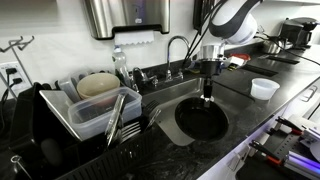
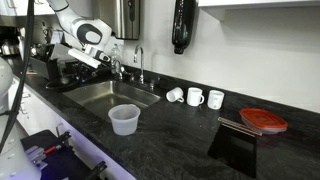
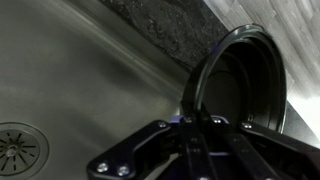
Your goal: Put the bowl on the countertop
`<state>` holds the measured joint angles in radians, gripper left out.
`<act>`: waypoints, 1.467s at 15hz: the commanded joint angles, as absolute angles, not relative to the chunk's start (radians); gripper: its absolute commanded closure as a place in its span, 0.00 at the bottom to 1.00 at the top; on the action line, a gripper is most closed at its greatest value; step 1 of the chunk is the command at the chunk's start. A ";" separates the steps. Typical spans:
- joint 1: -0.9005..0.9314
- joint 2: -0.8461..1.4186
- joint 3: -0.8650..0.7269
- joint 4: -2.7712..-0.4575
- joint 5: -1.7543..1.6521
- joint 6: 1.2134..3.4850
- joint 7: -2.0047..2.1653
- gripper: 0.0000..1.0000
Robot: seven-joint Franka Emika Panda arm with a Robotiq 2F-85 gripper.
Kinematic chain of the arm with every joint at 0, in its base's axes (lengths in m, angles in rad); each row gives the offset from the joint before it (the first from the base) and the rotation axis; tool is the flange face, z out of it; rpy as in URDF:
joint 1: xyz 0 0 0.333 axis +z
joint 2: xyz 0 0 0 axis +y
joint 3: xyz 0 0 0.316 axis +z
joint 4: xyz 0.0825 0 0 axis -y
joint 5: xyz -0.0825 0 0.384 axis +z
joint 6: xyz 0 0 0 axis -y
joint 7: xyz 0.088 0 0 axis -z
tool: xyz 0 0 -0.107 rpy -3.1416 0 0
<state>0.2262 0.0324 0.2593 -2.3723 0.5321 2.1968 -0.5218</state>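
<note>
Black shiny worktop (image 2: 175,145) runs along a wall, and one grey sink (image 2: 100,93) is cut into it. One tap (image 1: 178,50) stands behind the sink.

One black bowl (image 1: 200,122) is held up above the sink's edge, not on the worktop. The tool (image 1: 208,96) reaches down to it from above. In the wrist view the bowl's (image 3: 245,85) rim curves up from the tool (image 3: 197,126). The tool is pressed together on the rim and pinches it. One round drain (image 3: 18,150) shows in the sink floor nearby.

Three white mugs (image 2: 196,97) sit in a row near the wall. One see-through tub (image 2: 124,119) sits near the front edge. One red lid (image 2: 263,120) lies further along. One rack (image 1: 95,112) beside the sink holds boxes. One silver box (image 1: 125,15) hangs on the wall, and any label on it is too small to read.
</note>
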 commanded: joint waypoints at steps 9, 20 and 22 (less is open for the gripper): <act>0.282 0.149 0.316 -2.266 0.606 2.184 -0.644 0.98; 0.259 0.346 0.368 -2.112 0.555 2.145 -0.639 0.98; 0.250 0.346 0.366 -2.120 0.547 2.137 -0.639 0.98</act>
<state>0.2798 0.3466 0.3542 -2.1216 0.5675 2.1758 -0.6289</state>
